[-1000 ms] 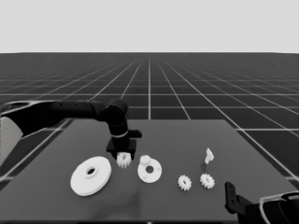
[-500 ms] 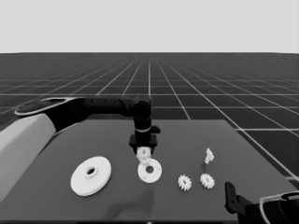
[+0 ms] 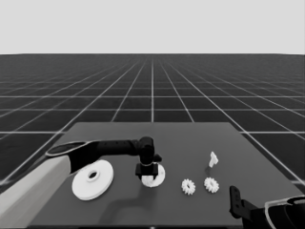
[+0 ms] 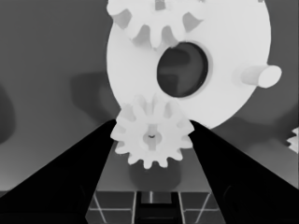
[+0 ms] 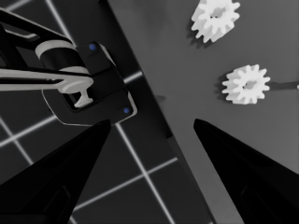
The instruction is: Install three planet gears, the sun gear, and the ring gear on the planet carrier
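i see my left gripper (image 3: 147,177) clamped on a small white toothed planet gear (image 4: 153,135) at the flat white smaller round part's (image 3: 157,174) near edge, seemingly above it; the right gripper (image 5: 152,135) is parked, fingers spread.

Head view overlooks the table (image 3: 248,143); wrist views look close down.

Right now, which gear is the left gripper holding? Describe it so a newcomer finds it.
Find the larger round part at the table's left. Just right of it lies the smaller round part, with the left gripper over it. The gear sits between its fingers; the two loose gears lie farther right.
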Tool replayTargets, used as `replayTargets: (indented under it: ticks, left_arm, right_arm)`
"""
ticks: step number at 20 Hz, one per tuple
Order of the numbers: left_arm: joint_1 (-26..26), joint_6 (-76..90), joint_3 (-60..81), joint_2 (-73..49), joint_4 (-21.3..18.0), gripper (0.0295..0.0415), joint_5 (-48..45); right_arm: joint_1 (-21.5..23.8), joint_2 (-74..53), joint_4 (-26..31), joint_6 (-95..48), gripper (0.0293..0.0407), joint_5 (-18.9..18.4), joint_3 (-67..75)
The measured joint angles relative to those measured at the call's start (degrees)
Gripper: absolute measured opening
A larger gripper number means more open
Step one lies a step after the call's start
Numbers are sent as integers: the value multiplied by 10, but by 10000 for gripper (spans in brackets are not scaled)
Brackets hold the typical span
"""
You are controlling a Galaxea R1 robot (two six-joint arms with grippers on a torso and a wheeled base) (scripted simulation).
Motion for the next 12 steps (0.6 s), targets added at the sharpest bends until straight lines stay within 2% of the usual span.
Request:
replayTargets:
  ticks: [1,3,4,6,11,12]
  left_arm:
    - [1,1,-1,0,1,312,0]
    - [2,1,-2,0,1,371,-1]
    - [2,1,-2,0,1,381,-1]
    - [2,1,-2,0,2,384,-1]
    - [2,1,-2,0,2,385,-1]
    - [-65,-47,68,-16,-82,385,27]
  right_arm:
    - [0,0,0,0,385,0,0]
    - [0,0,0,0,385,0,0]
    - [0,0,0,0,385,0,0]
    - [0,0,0,0,385,0,0]
    - [0,0,0,0,385,0,0]
    - [0,0,0,0,385,0,0]
